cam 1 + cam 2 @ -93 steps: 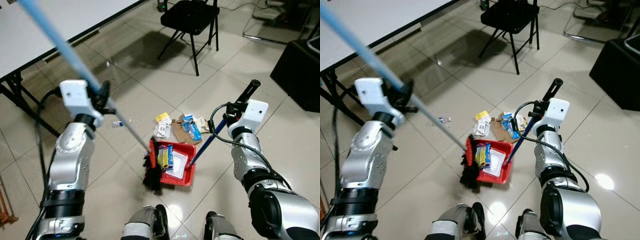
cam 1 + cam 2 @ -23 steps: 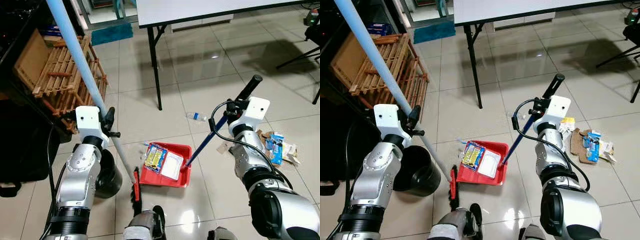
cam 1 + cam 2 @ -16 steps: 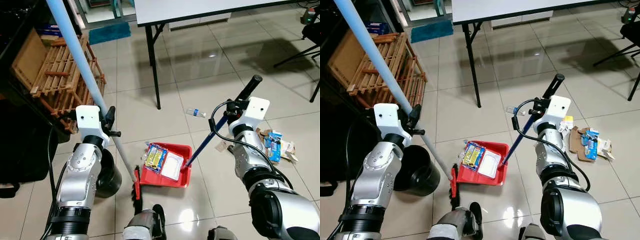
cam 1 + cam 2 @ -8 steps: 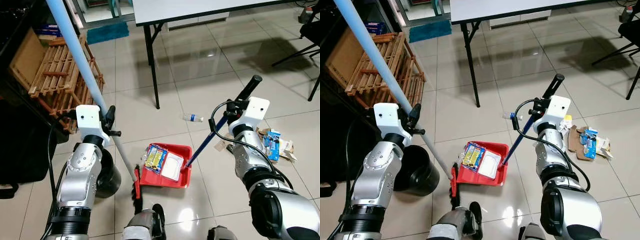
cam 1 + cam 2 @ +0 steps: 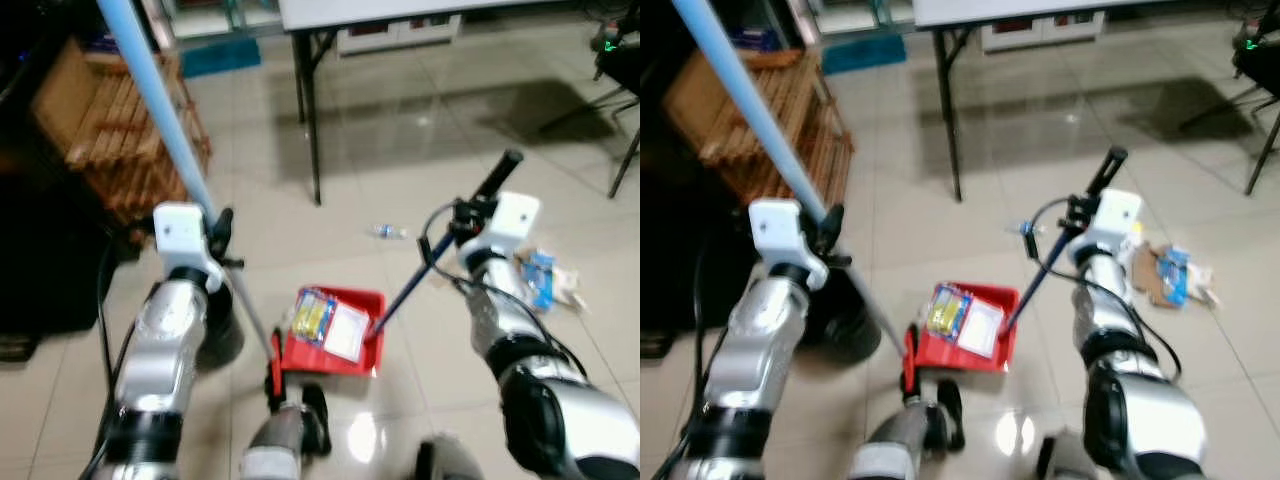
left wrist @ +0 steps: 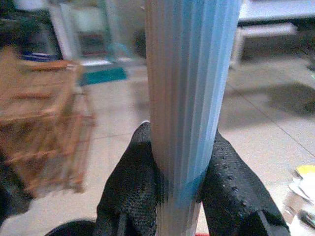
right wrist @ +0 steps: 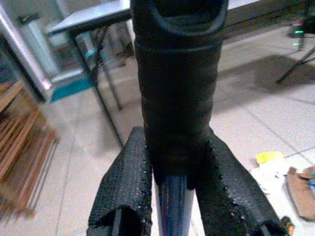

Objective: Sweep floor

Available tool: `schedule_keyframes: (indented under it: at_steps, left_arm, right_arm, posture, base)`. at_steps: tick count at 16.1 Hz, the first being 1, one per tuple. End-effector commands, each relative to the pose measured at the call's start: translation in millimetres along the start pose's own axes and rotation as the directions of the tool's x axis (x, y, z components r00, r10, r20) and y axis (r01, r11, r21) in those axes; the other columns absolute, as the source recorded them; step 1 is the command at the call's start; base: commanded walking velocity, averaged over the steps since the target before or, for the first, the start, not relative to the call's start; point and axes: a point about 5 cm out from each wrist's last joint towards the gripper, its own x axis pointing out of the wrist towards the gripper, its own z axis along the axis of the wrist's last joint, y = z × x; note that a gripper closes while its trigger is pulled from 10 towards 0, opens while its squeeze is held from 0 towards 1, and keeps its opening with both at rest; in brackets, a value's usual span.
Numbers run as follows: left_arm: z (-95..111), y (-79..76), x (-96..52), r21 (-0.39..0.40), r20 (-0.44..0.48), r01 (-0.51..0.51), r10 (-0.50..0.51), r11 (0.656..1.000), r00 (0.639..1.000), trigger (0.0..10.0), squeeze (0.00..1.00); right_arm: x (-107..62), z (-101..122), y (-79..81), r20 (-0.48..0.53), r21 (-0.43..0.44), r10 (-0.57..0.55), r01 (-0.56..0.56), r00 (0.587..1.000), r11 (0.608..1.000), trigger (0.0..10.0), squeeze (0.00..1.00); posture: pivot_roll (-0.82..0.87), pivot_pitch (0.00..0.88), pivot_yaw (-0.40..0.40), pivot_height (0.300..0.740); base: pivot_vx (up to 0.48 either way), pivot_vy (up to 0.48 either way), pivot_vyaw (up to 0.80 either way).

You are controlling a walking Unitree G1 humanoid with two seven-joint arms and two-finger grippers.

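Broom handle (image 5: 160,110) slants up-left, pinched by left gripper (image 6: 170,196); right gripper (image 7: 170,196) pinches dustpan handle (image 5: 430,255).

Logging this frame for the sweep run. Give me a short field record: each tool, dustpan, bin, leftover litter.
left tool: shut on the broom pole, light blue
broom head: low at the left edge of the dustpan
right tool: shut on the dustpan handle, black grip, dark blue shaft
dustpan: red, on the tiled floor, holding a yellow and blue packet and a white packet
bin: black, on the floor to the robot's left, partly behind the left arm
leftover litter: cardboard and wrappers to the right, small bottle ahead
image: blurred
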Motion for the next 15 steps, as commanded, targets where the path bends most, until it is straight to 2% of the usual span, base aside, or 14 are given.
schedule_keyframes:
  at_steps: [1,3,5,7,15]
  left_arm:
    - [3.5,11.0,-5.1,0.011,0.019,-0.042,0.042,0.999,0.999,10.0,0.00]
    - [4.2,10.9,-4.9,0.016,0.023,-0.048,0.048,0.999,0.999,10.0,0.00]
    - [3.2,13.5,-3.0,0.037,0.008,-0.076,0.076,0.996,0.997,10.0,0.00]
    - [2.7,15.4,-3.8,0.013,-0.001,-0.084,0.084,0.996,0.997,10.0,0.00]
    - [4.3,17.6,-3.8,0.009,-0.003,-0.106,0.106,0.994,0.994,10.0,0.00]
  right_arm:
    - [4.6,5.7,13.8,0.021,0.015,0.040,-0.040,0.999,0.999,10.0,0.00]
    - [4.6,5.8,13.3,0.021,0.015,0.040,-0.041,0.999,0.999,10.0,0.00]
    - [4.7,6.0,13.1,0.020,0.013,0.042,-0.042,0.999,0.999,10.0,0.00]
    - [4.8,6.0,13.2,0.019,0.013,0.043,-0.043,0.999,0.999,10.0,0.00]
    - [4.4,5.1,12.3,0.012,0.009,0.044,-0.045,0.999,0.999,10.0,0.00]
  posture:
    - [0.05,0.140,0.129,0.740]
    - [0.05,0.144,0.127,0.740]
    - [0.05,0.148,0.125,0.740]
    - [0.05,0.152,0.123,0.740]
    - [0.05,0.156,0.118,0.740]
  base:
    - [-0.319,0.000,0.00]
    - [-0.298,0.000,0.00]
    - [0.000,0.000,0.00]
    - [0.000,0.141,0.00]
    - [0.000,0.480,0.00]
